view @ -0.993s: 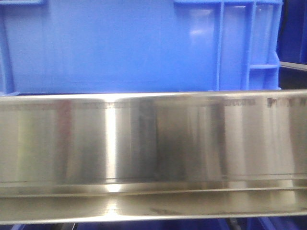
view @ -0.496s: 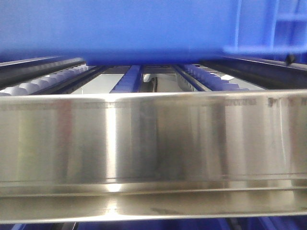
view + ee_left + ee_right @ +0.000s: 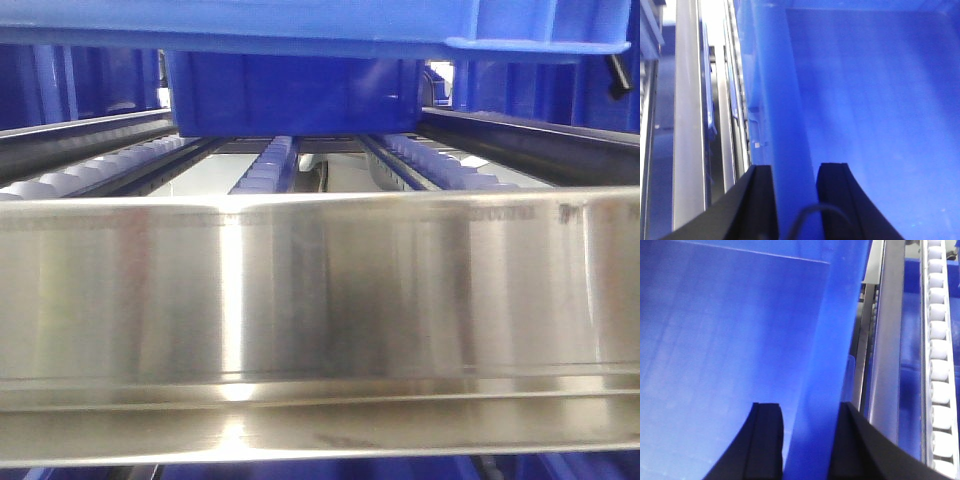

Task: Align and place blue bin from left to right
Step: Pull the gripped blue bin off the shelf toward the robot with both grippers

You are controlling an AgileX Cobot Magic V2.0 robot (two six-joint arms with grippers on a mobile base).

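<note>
The blue bin (image 3: 300,18) hangs lifted at the top edge of the front view, only its underside and lower rim showing. In the left wrist view my left gripper (image 3: 795,170) is shut on the bin's left wall, one black finger outside and one inside above the bin's floor (image 3: 865,100). The right wrist view shows my right gripper (image 3: 807,407) shut the same way on the right wall, with the bin's inside (image 3: 715,340) to its left. Only a black fingertip of my right gripper shows in the front view, at the right edge.
A broad steel rail (image 3: 320,290) crosses the front. Behind it run roller lanes (image 3: 265,165) between dark side rails (image 3: 520,140). Another blue bin (image 3: 300,95) stands farther back on the lanes. More steel rails (image 3: 687,115) and white rollers (image 3: 937,350) flank the held bin.
The blue bin has risen from just behind the steel rail to the top of the front view, uncovering the roller lanes and the bin behind.
</note>
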